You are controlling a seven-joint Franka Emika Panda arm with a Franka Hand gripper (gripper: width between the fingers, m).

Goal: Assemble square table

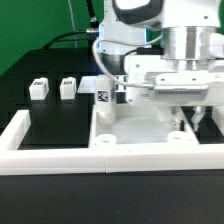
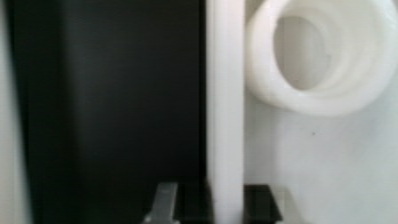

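Observation:
The square table [image 1: 140, 138] is a white slab lying flat against the front fence, with round corner sockets facing up. My gripper [image 1: 190, 117] reaches down onto the slab's right part. In the wrist view my gripper [image 2: 217, 205] straddles the slab's raised rim [image 2: 222, 100]. One dark fingertip [image 2: 263, 203] lies against the rim and the other sits on its far side, so the gripper is shut on the rim. A round socket [image 2: 329, 60] lies just beside the rim. Two small tagged legs [image 1: 39, 89] [image 1: 68, 87] lie on the black table at the exterior view's left. A third tagged block [image 1: 104, 96] stands at the slab's far left corner.
Long white fence bars run along the front [image 1: 90, 159] and the exterior view's left [image 1: 14, 132], boxing in the slab. The arm's bulky white body [image 1: 150, 40] hangs over the slab's right half. A green backdrop stands behind.

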